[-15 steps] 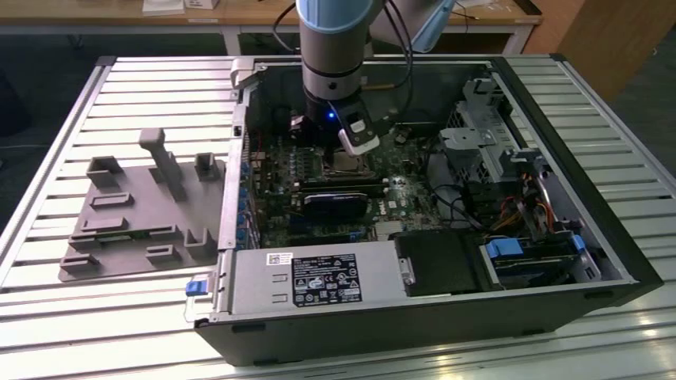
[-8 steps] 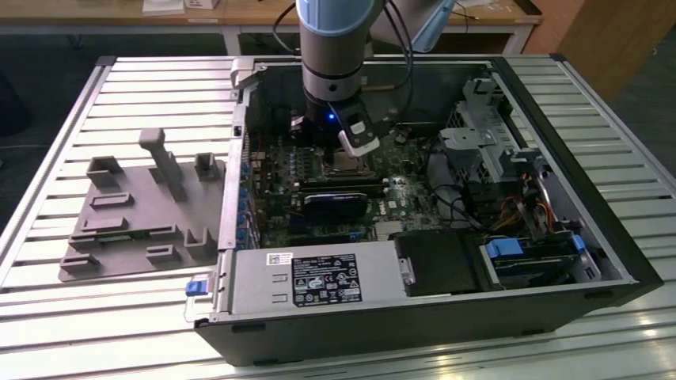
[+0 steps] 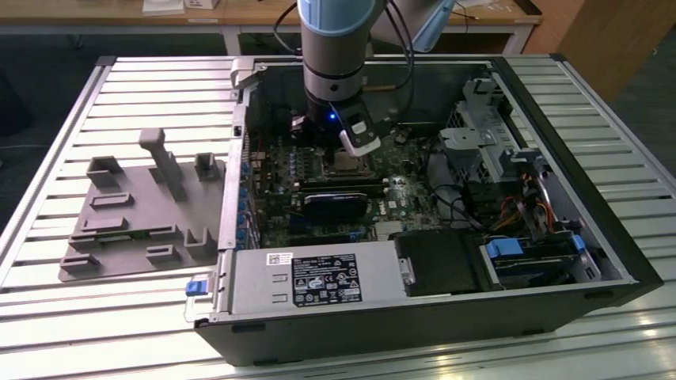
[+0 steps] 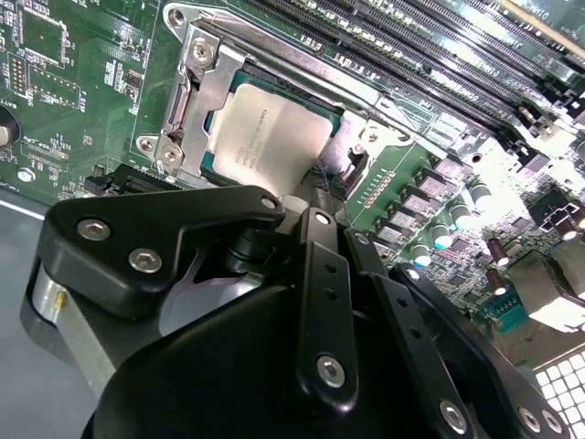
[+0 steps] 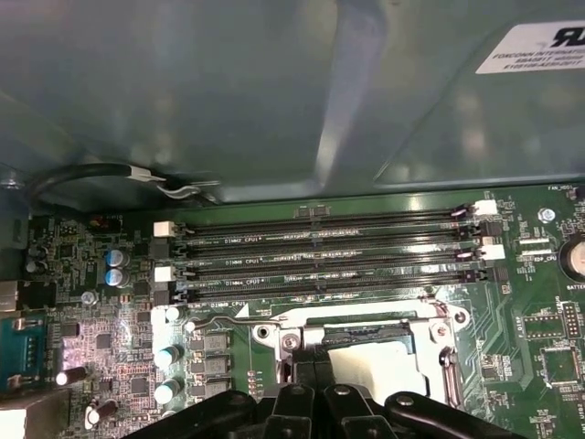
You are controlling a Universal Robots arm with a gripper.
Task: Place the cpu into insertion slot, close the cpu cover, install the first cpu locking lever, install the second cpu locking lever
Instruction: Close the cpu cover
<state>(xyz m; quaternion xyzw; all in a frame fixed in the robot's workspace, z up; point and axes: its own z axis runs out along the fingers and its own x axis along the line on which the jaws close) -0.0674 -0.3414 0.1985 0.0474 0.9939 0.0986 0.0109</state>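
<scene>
Below the gripper [image 4: 315, 206], the cpu [image 4: 270, 137] lies flat, seemingly socketed.

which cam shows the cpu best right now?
Second wrist view: the cpu lies close up, silvery top in plain sight. First wrist view catches part of it beyond the gripper. Exterior view shows a small grey square below the arm.

The cpu [image 4: 265, 137] lies in the insertion slot [image 4: 187, 101]. In the exterior view, the computer case [image 3: 423, 340] sits on the table [image 3: 158, 87], fixture block [image 3: 127, 222] at its 9 o'clock.
</scene>
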